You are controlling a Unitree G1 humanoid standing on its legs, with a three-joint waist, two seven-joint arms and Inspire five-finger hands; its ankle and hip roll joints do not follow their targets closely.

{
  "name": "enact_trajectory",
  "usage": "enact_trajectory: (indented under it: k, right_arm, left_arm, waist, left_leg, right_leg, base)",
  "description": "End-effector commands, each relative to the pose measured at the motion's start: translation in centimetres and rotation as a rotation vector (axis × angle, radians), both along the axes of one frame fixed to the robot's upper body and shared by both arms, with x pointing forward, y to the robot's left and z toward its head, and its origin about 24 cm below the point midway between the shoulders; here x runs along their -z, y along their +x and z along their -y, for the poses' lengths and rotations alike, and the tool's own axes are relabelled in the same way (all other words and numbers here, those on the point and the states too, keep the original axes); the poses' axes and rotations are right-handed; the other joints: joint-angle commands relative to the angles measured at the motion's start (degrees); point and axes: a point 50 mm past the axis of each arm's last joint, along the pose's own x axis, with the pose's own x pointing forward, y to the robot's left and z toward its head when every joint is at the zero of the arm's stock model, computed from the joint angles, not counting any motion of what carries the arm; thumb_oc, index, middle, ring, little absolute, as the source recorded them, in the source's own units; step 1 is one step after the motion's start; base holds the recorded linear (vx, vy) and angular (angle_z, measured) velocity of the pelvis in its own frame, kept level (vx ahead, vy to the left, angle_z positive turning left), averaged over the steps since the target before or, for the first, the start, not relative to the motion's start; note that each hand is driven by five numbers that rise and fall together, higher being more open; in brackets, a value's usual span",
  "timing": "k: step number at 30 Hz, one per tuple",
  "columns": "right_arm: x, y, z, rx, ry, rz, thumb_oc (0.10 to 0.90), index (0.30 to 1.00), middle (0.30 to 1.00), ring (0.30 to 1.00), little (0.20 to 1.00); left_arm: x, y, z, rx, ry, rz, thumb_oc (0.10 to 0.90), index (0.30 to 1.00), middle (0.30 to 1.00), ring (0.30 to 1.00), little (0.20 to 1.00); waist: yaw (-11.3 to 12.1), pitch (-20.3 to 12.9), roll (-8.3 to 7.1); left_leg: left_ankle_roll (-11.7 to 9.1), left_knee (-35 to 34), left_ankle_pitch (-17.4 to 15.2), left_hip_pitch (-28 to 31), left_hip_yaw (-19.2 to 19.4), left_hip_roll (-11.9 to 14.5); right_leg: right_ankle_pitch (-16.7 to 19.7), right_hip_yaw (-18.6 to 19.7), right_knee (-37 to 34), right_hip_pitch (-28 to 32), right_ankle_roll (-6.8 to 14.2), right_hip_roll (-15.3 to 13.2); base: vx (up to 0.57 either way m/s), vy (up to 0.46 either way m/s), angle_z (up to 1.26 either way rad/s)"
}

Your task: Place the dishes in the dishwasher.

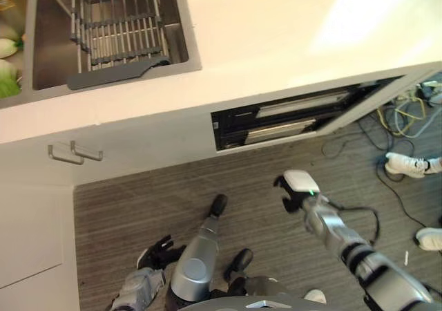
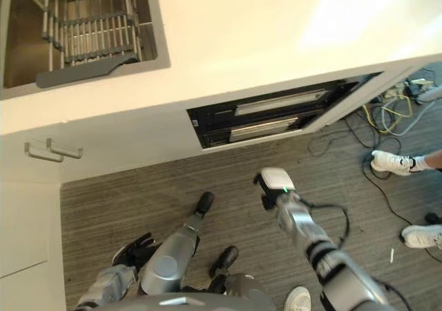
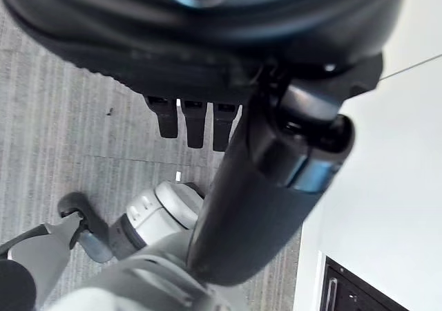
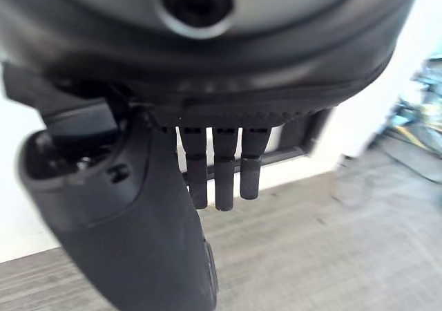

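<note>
The dishwasher [image 1: 276,121] shows as a dark slot under the white counter [image 1: 276,34], with two light metal panels on its front. My right hand [image 1: 298,186], its back in a white cover, hangs over the grey floor just in front of that slot. Its fingers [image 4: 224,173] are curled and hold nothing. My left hand [image 1: 157,251] is low at the lower left, away from the dishwasher, fingers [image 3: 195,121] straight and empty. A wire dish rack [image 1: 117,21] sits in the steel sink [image 1: 48,48] at the upper left; I see no dishes in it.
A dark grey strip [image 1: 117,72] lies along the sink's front edge. Two metal handles [image 1: 76,152] stick out of the cabinet front below the sink. A person's white shoes [image 1: 407,164] and loose cables [image 1: 407,110] are on the floor at the right.
</note>
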Motion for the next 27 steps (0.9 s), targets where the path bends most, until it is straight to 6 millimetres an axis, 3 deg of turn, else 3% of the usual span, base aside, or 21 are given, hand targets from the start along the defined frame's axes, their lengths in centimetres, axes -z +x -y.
enact_trajectory:
  k: [1,2,3,6,9,11,14,15,16,20,22,24,25,27]
  right_arm:
    - [-0.2,-0.4,0.2,-0.010,0.039,-0.001,0.800,0.900,0.900,0.900,0.900]
    - [-0.2,-0.4,0.2,-0.009,0.039,-0.001,0.800,0.900,0.900,0.900,0.900]
    - [0.2,-1.5,1.1,0.148,0.137,0.002,0.800,0.900,0.900,0.900,0.900]
    - [0.4,-2.6,1.7,0.264,0.217,0.018,0.800,0.900,0.900,0.900,0.900]
    - [0.5,-2.9,2.0,0.372,0.309,0.028,0.800,0.900,0.900,0.900,0.900]
    - [1.0,-3.0,2.5,0.411,0.331,-0.021,0.800,0.900,0.900,0.900,0.900]
    - [1.7,-3.5,2.5,0.469,0.393,-0.084,0.800,0.900,0.900,0.900,0.900]
    - [1.8,-3.5,2.8,0.497,0.417,-0.100,0.800,0.900,0.900,0.900,0.900]
    - [1.8,-3.5,2.8,0.498,0.417,-0.100,0.800,0.900,0.900,0.900,0.900]
    - [2.2,-4.0,3.2,0.562,0.467,-0.117,0.800,0.900,0.900,0.900,0.900]
    - [2.5,-4.6,3.2,0.608,0.497,-0.127,0.800,0.900,0.900,0.900,0.900]
    - [3.3,-6.3,3.7,0.692,0.513,-0.156,0.800,0.900,0.900,0.900,0.900]
    - [3.6,-7.1,4.0,0.739,0.526,-0.170,0.800,0.900,0.900,0.900,0.900]
    - [4.5,-9.0,4.6,0.853,0.548,-0.204,0.800,0.900,0.900,0.900,0.900]
  left_arm:
    - [1.5,-3.2,1.7,-0.027,-0.062,-0.074,0.800,0.900,0.900,0.900,0.900]
    - [1.5,-3.2,1.7,-0.026,-0.063,-0.074,0.800,0.900,0.900,0.900,0.900]
    - [2.0,-4.6,1.6,-0.062,-0.062,-0.134,0.800,0.900,0.900,0.900,0.900]
    - [2.1,-5.4,1.7,-0.091,-0.081,-0.152,0.800,0.900,0.900,0.900,0.900]
    - [2.1,-5.5,2.2,-0.128,-0.114,-0.136,0.800,0.900,0.900,0.900,0.900]
    - [2.3,-5.8,2.7,-0.136,-0.138,-0.138,0.800,0.900,0.900,0.900,0.900]
    - [2.8,-7.0,3.8,-0.182,-0.173,-0.177,0.800,0.900,0.900,0.900,0.900]
    - [2.9,-7.3,5.0,-0.190,-0.206,-0.180,0.800,0.900,0.900,0.900,0.900]
    - [2.9,-7.3,5.0,-0.191,-0.206,-0.181,0.800,0.900,0.900,0.900,0.900]
    - [3.2,-8.1,5.5,-0.185,-0.213,-0.222,0.800,0.900,0.900,0.900,0.900]
    - [3.3,-7.9,5.1,-0.171,-0.194,-0.240,0.800,0.900,0.900,0.900,0.900]
    - [3.2,-7.1,4.7,-0.130,-0.158,-0.240,0.800,0.900,0.900,0.900,0.900]
    - [3.0,-6.4,4.4,-0.085,-0.122,-0.226,0.800,0.900,0.900,0.900,0.900]
    - [2.9,-5.9,4.5,0.046,-0.062,-0.228,0.800,0.900,0.900,0.900,0.900]
  waist:
    - [-0.80,-6.10,2.23]
    - [-0.79,-6.26,2.33]
    - [-2.85,-5.89,3.37]
    - [-4.65,-5.40,4.55]
    - [-7.33,-4.23,6.79]
    - [-7.59,-3.84,8.18]
    - [-7.78,-3.92,7.76]
    - [-8.52,-3.82,7.25]
    - [-8.47,-3.71,7.27]
    - [-10.55,-5.41,5.91]
    - [-12.29,-6.51,5.17]
    - [-14.66,-7.80,5.32]
    - [-14.93,-8.04,5.42]
    - [-14.55,-9.15,5.32]
  left_leg:
    - [-5.06,1.26,-1.56,-0.73,1.93,8.23]
    - [-5.01,1.34,-1.48,-1.01,1.88,8.28]
    - [-4.98,3.35,-1.62,-0.12,2.98,9.05]
    - [-5.66,5.50,-1.26,-0.10,4.31,9.91]
    - [-7.89,6.43,1.71,-0.47,7.80,11.96]
    - [-9.64,4.25,4.67,0.00,6.42,12.72]
    - [-8.46,3.19,2.45,0.89,1.54,11.39]
    - [-7.54,6.46,-0.47,1.45,2.15,10.91]
    - [-7.53,6.66,-0.67,1.54,2.21,10.91]
    - [-6.17,10.70,-7.58,7.35,7.70,11.28]
    - [-5.98,10.12,-8.89,10.47,14.41,14.23]
    - [-7.22,7.73,-9.15,13.68,24.15,18.13]
    - [-7.74,6.68,-8.27,13.97,25.36,18.63]
    - [-6.93,5.32,-9.55,13.10,22.40,16.04]
  right_leg:
    - [-0.96,2.30,3.94,0.32,4.25,-3.70]
    - [-0.76,2.28,3.87,0.12,4.26,-3.62]
    - [-1.56,4.50,5.55,-0.13,3.64,-3.51]
    - [-1.38,5.72,5.43,0.34,3.02,-2.91]
    - [-0.96,5.70,4.10,1.10,2.30,-2.04]
    - [-0.37,5.97,3.58,0.49,2.10,-1.88]
    - [1.70,7.23,2.14,-0.71,2.78,-2.86]
    - [3.11,7.30,1.37,-1.47,3.14,-4.10]
    - [3.09,7.36,1.33,-1.30,3.16,-4.12]
    - [5.96,6.46,0.35,-3.22,4.03,-6.81]
    - [6.39,4.51,0.79,-3.49,4.34,-8.09]
    - [6.36,0.45,1.64,-3.42,5.67,-9.96]
    - [6.40,-1.13,2.38,-3.52,6.04,-10.81]
    - [7.49,-3.05,3.70,-3.01,7.26,-12.94]
  base:
    - [-0.08,-0.023,-0.85]
    - [-0.13,-0.013,-0.84]
    - [-0.14,-0.004,-0.55]
    - [-0.14,-0.045,-0.45]
    - [-0.18,-0.039,-0.26]
    - [-0.22,0.011,0.04]
    - [-0.23,0.005,-0.23]
    - [-0.22,0.026,0.12]
    - [-0.23,0.085,0.20]
    - [-0.17,0.160,0.18]
    - [-0.16,0.210,0.36]
    - [-0.13,0.291,1.06]
    - [-0.07,0.397,1.56]
    - [-0.02,0.384,1.46]
